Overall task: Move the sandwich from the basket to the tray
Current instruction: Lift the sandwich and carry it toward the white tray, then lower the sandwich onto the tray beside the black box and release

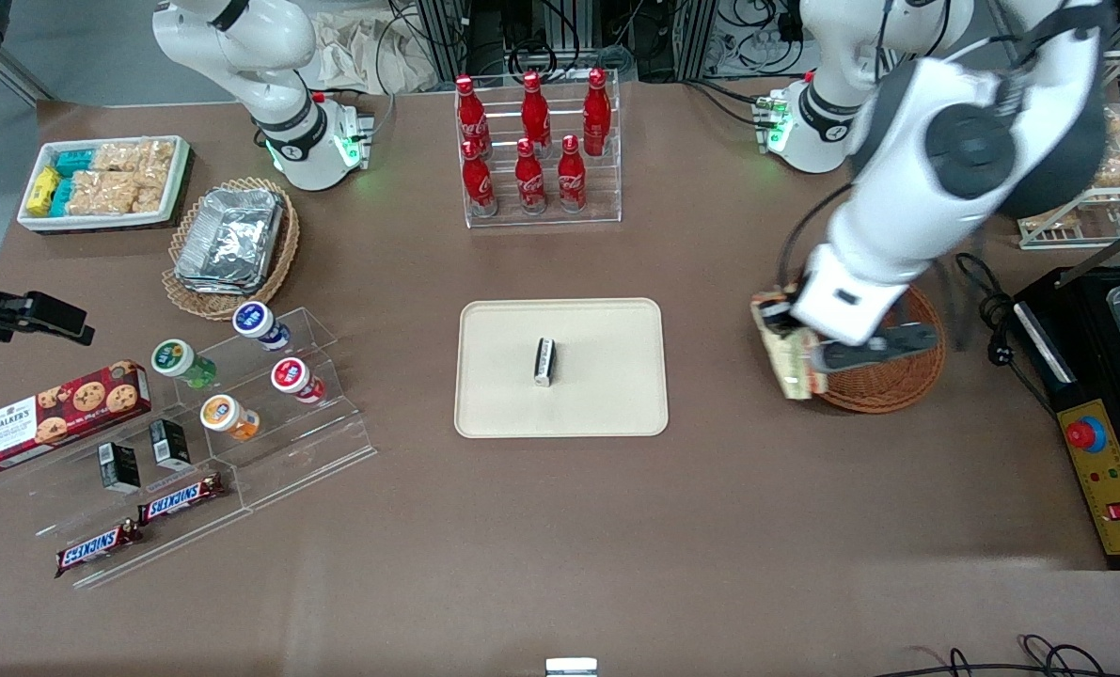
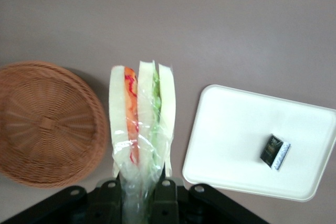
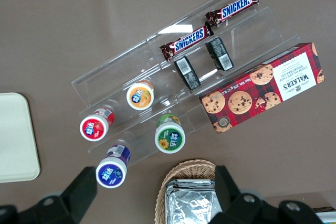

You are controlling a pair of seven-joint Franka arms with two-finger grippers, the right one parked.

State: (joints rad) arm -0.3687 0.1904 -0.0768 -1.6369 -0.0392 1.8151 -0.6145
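Snickers bars are lying nearest the camera on a clear stepped stand toward the parked arm's end of the counter, with small jars sitting on the steps above them. Open brown counter is stretching between that stand and the tray, and more bare surface is lying from the tray's 3 o'clock edge up to the basket. Only a small black-and-white bar is resting on the tray, near its middle, leaving wide free room around it. Over the basket's 9 o'clock rim the hand is gripping the sandwich, fingers clamped on the wrap at one end. Seen from the left wrist camera, the sandwich is hanging clear above bare counter in the gap between the basket and the tray, touching neither. Red cola bottles are standing in a clear rack at the tray's 12 o'clock, well apart from it.
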